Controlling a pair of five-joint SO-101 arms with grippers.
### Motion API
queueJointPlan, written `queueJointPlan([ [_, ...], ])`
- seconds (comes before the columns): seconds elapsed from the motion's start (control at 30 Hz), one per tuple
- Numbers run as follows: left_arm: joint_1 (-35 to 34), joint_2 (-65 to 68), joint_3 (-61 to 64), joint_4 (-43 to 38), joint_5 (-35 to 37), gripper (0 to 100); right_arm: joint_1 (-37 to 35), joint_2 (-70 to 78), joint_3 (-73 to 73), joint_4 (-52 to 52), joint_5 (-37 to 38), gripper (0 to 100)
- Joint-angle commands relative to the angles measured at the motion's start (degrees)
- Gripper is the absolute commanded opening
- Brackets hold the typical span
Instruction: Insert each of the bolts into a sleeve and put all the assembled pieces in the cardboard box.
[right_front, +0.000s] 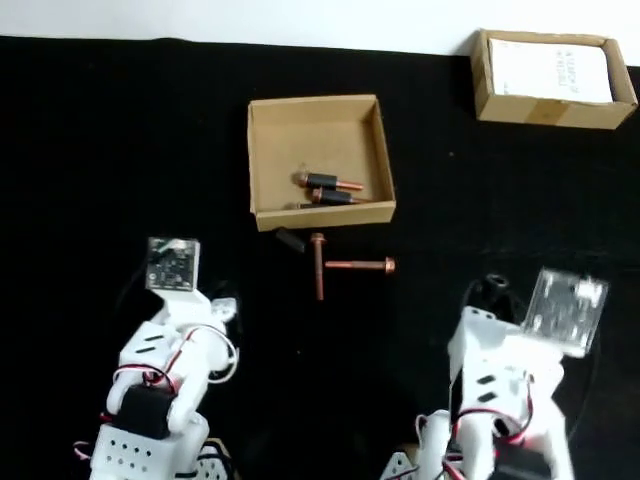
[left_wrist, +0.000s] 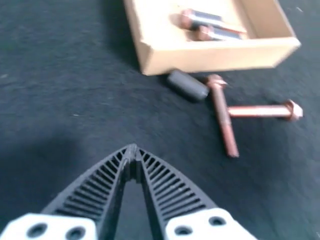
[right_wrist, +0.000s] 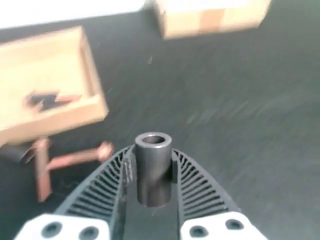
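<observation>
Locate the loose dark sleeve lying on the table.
High view: the short dark cylindrical sleeve lies outside the shallow cardboard box's front wall, left of the head of a copper-coloured bolt.

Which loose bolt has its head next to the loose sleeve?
The bolt lying square to the box front, head by the sleeve; the other bolt lies parallel to the box, head pointing away.

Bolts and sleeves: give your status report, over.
Left gripper shut, empty. Right gripper shut on sleeve. Two bolts, second sleeve loose beside cardboard box.
</observation>
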Motion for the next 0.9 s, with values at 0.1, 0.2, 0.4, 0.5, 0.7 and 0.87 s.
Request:
queueJointPlan([
  [0.1,6.6,0.3,-4.8,2.3,-0.3,1,6.5,-3.0,6.5,-9.1,-1.5,0.7],
  [0.2,7.4,0.3,-4.1,2.0,-0.3,1,6.5,-4.3,10.2,-13.8,-4.0,0.7],
  [0.4,7.5,0.3,-4.1,1.8,-0.2,1,6.5,-4.2,21.7,-28.0,-7.7,0.7],
  [0.5,7.3,0.3,-4.1,1.8,-0.1,1,5.0,-4.2,31.1,-36.6,-8.7,0.7],
  [0.7,5.4,0.3,-4.0,1.8,-0.1,1,-2.6,-4.0,42.2,-50.6,-9.8,0.7],
  [0.87,2.9,0.3,-4.4,1.8,-0.2,1,-6.4,-3.9,42.1,-52.1,-10.5,0.7],
])
